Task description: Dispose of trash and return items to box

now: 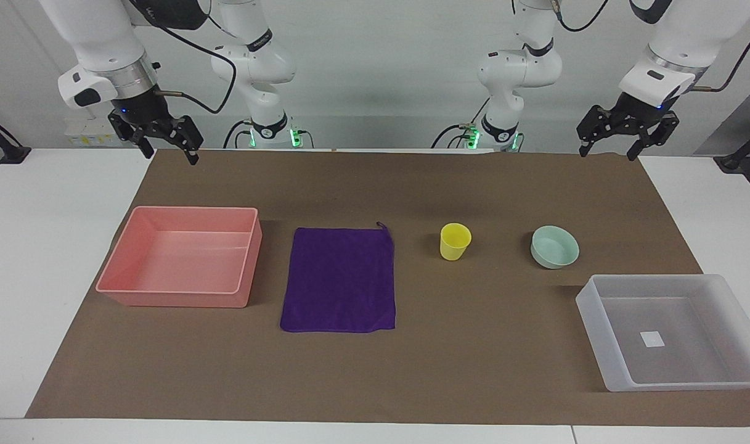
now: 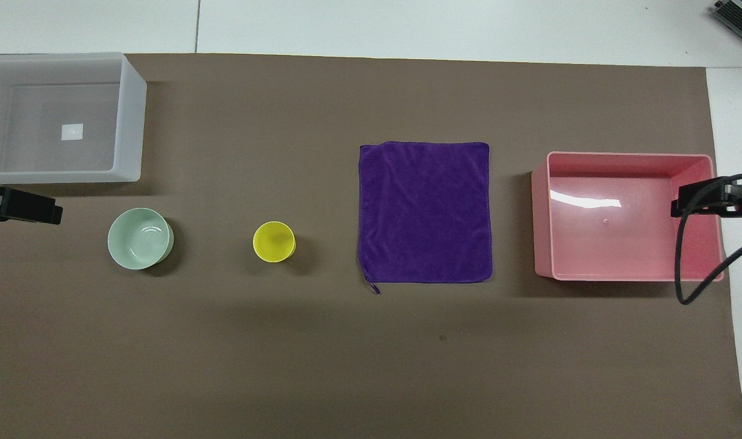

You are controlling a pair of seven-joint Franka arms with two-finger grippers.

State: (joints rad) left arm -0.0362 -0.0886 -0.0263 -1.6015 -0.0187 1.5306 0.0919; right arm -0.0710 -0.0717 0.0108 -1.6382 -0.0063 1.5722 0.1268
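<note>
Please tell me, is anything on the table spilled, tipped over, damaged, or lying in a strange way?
Nothing stands out. The yellow cup and the mint-green bowl stand upright, the purple cloth lies flat, and the translucent box and pink bin sit level and hold nothing.

both arms wait raised, left end effector (image 1: 609, 149) and right end effector (image 1: 170, 153) open-fingered.

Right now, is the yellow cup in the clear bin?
No, the cup stands on the mat between the purple cloth and bowl, outside the bin.
</note>
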